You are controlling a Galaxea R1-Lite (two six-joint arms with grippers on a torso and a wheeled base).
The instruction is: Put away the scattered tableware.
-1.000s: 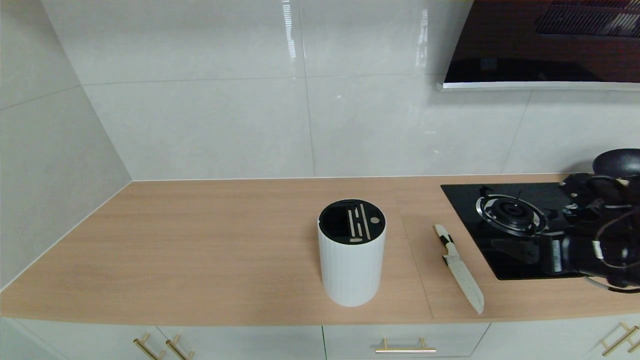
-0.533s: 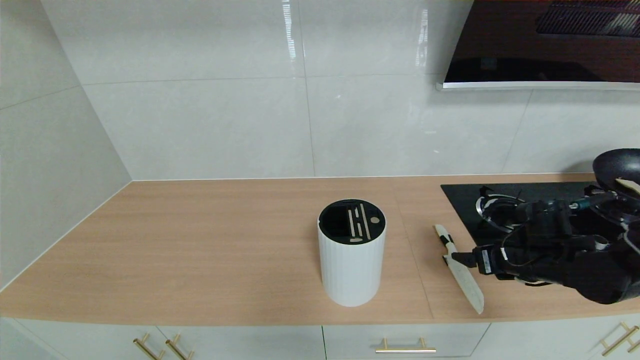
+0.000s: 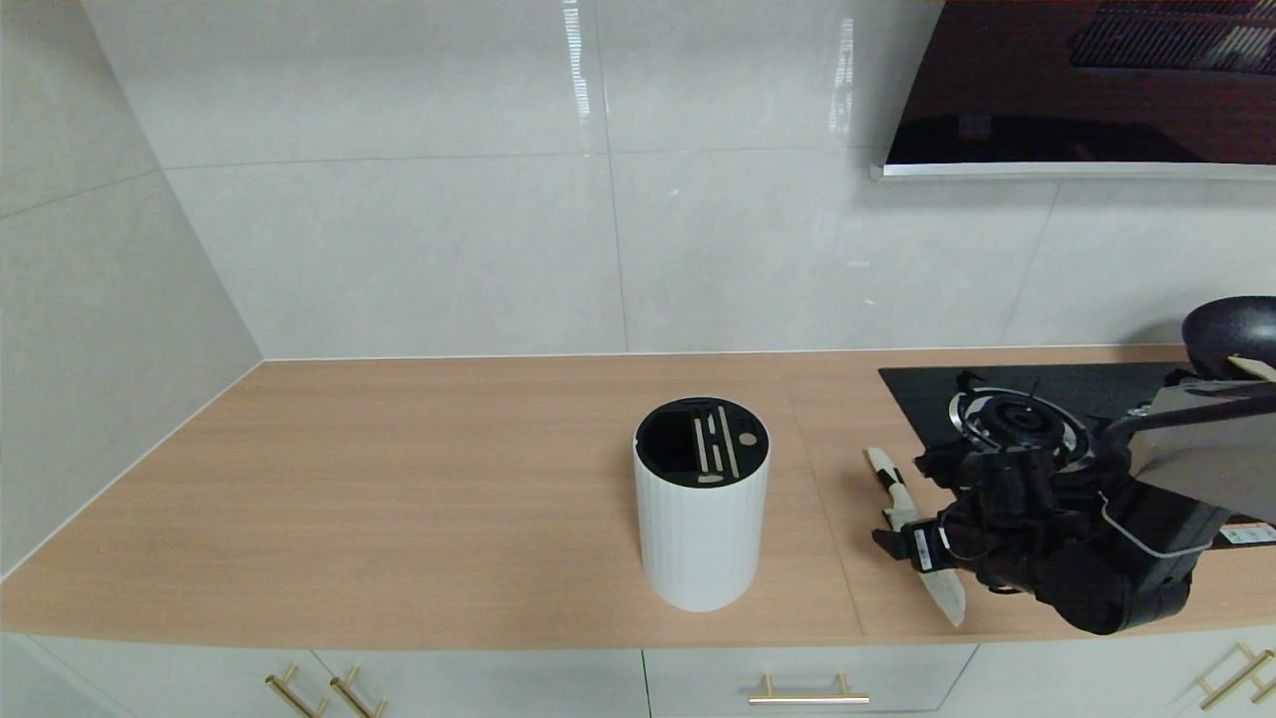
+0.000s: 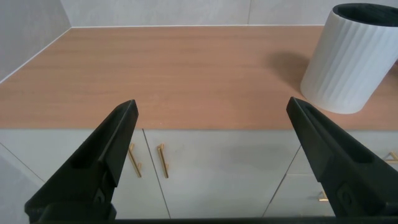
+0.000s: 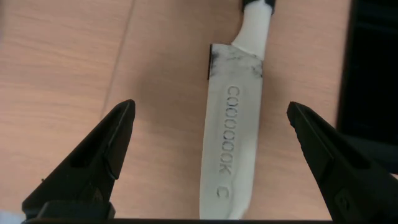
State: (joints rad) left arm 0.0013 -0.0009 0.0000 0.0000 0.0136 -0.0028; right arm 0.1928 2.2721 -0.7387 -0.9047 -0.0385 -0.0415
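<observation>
A pale knife (image 3: 890, 486) with a speckled blade lies flat on the wooden counter (image 3: 399, 499), between the holder and the hob, its tip toward the front edge. My right gripper (image 3: 912, 543) hovers just over the blade's middle, open. In the right wrist view the blade (image 5: 233, 137) lies between the two spread fingers of that gripper (image 5: 211, 112), and I cannot tell whether they touch it. A white ribbed knife holder (image 3: 701, 519) with a black slotted top stands upright left of the knife. My left gripper (image 4: 211, 112) is open and holds nothing, in front of the counter edge, with the holder (image 4: 351, 59) farther off.
A black hob (image 3: 927, 394) with a gas burner (image 3: 1017, 424) sits at the right, with a dark pan (image 3: 1231, 334) behind it. A range hood (image 3: 1077, 90) hangs above. Cabinet fronts with brass handles (image 3: 807, 693) run below the counter. The counter's left half is bare wood.
My right arm has swung left from over the hob to above the knife and dropped lower. Knife and holder have not moved.
</observation>
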